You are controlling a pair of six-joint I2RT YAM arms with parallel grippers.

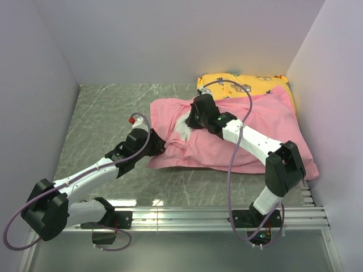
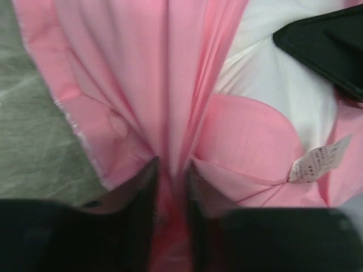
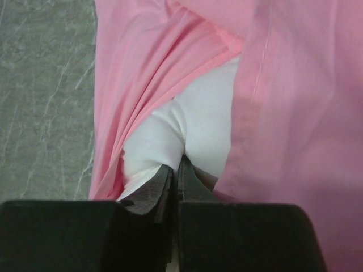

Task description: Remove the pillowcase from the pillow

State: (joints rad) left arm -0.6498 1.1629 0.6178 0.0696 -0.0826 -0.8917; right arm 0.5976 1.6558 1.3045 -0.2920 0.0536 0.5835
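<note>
Fabric of the thin pink cloth pillowcase [image 2: 113, 73] bunches between the fingers of the left gripper [image 2: 172, 170], left of the plump white pillow [image 3: 198, 124]; pinched or slack, unclear. At the pillow's exposed end, the right gripper [image 3: 177, 165] clenches white cloth, likely anchoring it for stripping.

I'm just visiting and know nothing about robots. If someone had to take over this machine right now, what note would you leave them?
Left gripper: jaws a little apart with a pleat of the pillowcase between them; I cannot tell whether the grip is firm.
Right gripper: shut on the pillow at the case's open end.
Where: pillow and case lie on the table, their far edge at the yellow pillow.
Done: the opening is spread and some white pillow shows there.
Left: most of the pillow is inside the case; pull the two apart.
</note>
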